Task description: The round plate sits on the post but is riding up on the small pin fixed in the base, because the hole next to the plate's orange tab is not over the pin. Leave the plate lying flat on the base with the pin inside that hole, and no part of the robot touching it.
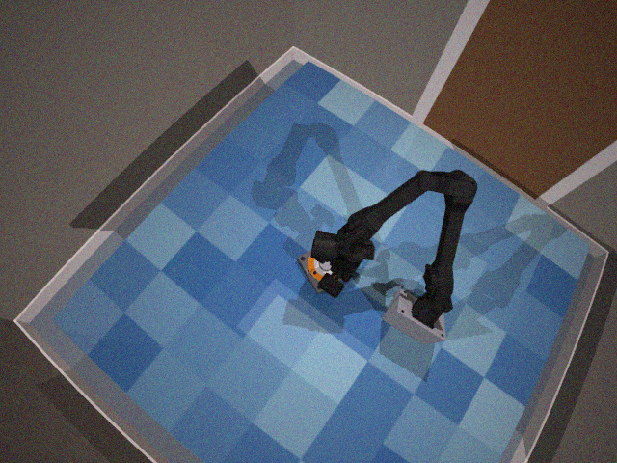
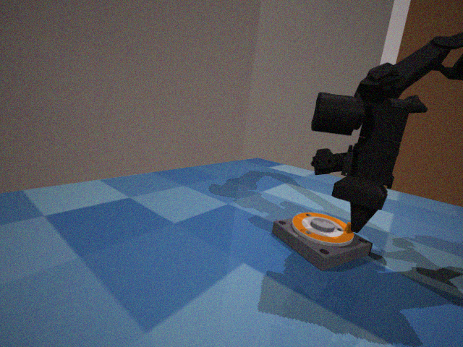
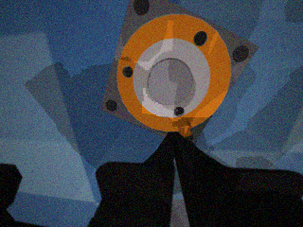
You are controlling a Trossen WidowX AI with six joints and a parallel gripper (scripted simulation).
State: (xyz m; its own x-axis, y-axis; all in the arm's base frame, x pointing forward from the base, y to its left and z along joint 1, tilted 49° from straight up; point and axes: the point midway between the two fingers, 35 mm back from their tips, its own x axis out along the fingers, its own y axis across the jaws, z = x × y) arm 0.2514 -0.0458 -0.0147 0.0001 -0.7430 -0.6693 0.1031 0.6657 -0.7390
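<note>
Wrist view: closed gripper [image 3: 176, 142] tip at the plate's orange tab [image 3: 183, 127].

Both fingers are pressed together with nothing between them, their shared point meeting the small tab at the near edge of the round plate [image 3: 137, 61]. That orange ring sits around the grey post [image 3: 170, 81] on the square grey base [image 3: 142, 19], which rests on the blue checkered floor [image 2: 112, 231]. A dark hole [image 3: 179, 111] lies just inside the tab. From the exterior view the gripper points straight down at the plate's right edge.
</note>
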